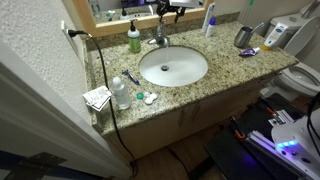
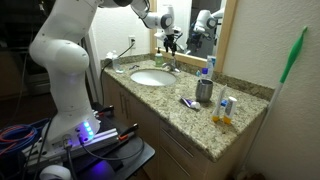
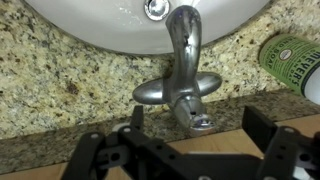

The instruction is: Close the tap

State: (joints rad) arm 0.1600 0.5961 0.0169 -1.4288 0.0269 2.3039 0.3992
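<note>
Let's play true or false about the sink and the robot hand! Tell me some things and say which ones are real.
1. The basin is white and oval. True.
2. The gripper is squeezing the tap tight. False: in the wrist view its fingers are spread wide open, one on each side, not shut on the tap.
3. A green soap bottle stands on the counter beside the tap. True.
4. The counter is plain brown wood. False: it is speckled stone.
</note>
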